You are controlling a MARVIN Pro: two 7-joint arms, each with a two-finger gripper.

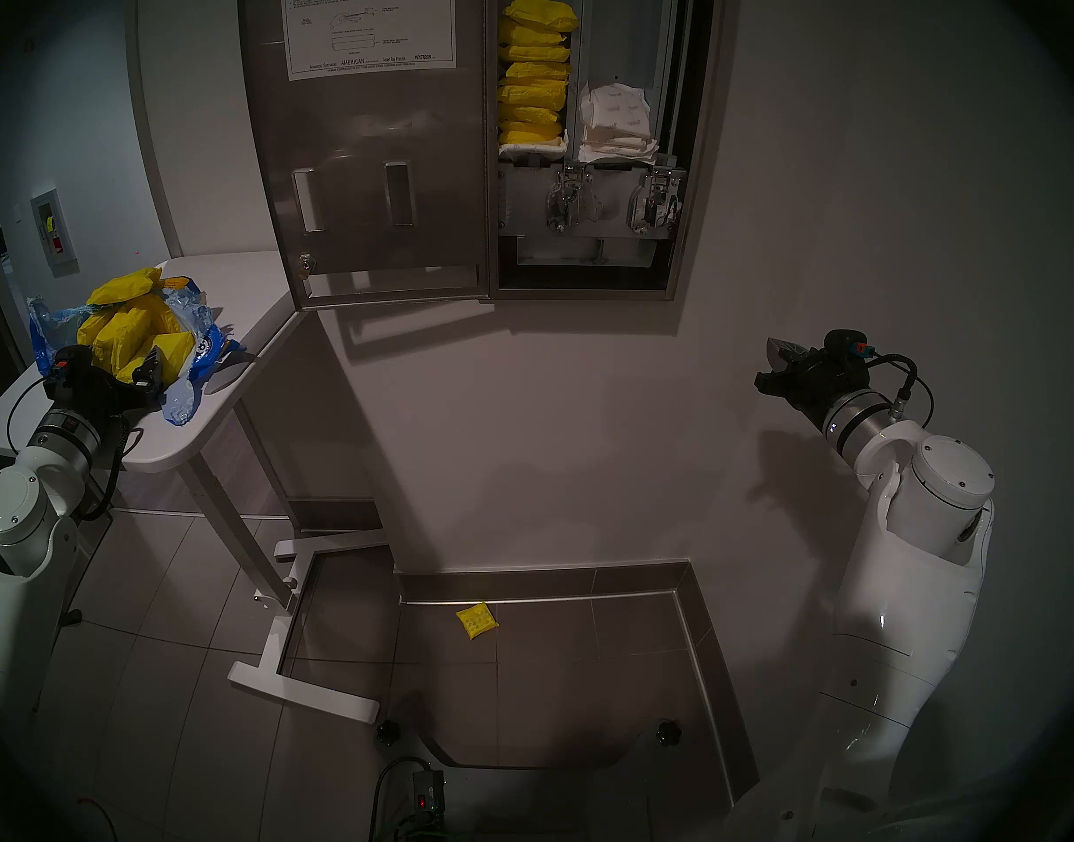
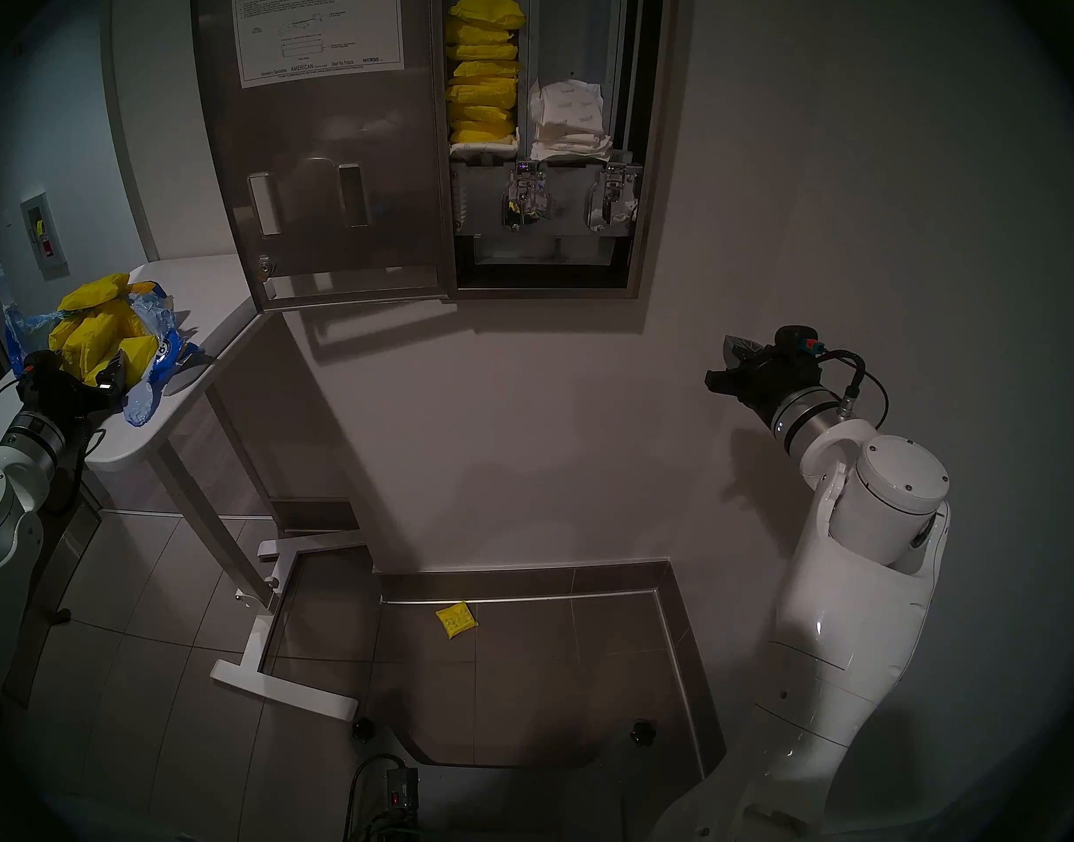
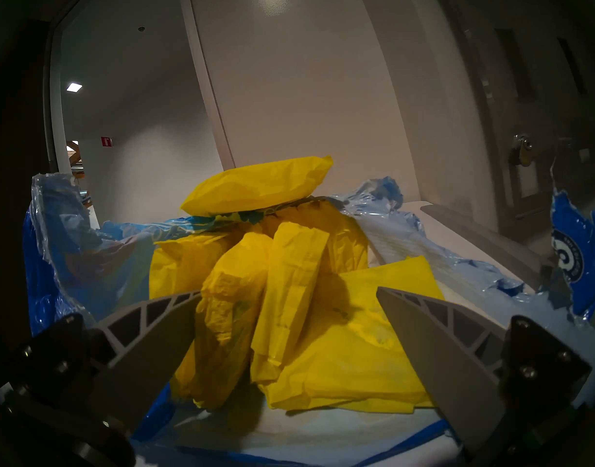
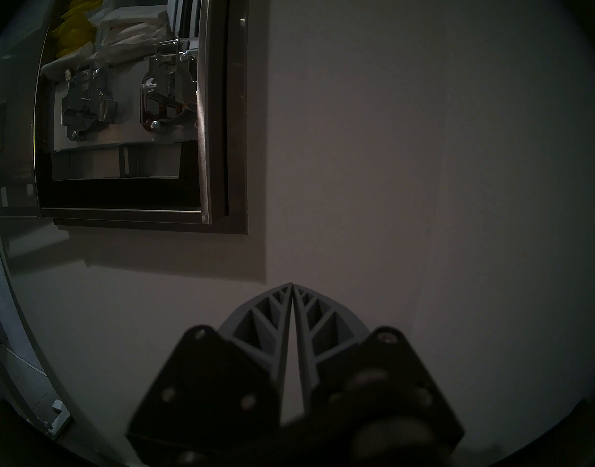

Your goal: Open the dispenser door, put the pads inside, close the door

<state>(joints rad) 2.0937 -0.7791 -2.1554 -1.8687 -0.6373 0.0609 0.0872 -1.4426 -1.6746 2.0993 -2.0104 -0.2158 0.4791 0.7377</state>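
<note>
White table (image 1: 230, 276) | crinkled yellow pads (image 3: 289, 304) heaped | dispenser door (image 1: 370, 172) open

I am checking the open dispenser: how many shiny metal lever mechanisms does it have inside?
2. One shiny metal lever mechanism sits below the stack of yellow-wrapped pads; the other sits below the white-wrapped packets. None seems hidden.

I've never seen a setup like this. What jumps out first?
Bright yellow packets spill from a torn blue bag on the white table, right before the left gripper. More yellow packets are stacked in the open steel cabinet, and one yellow packet lies on the floor.
</note>
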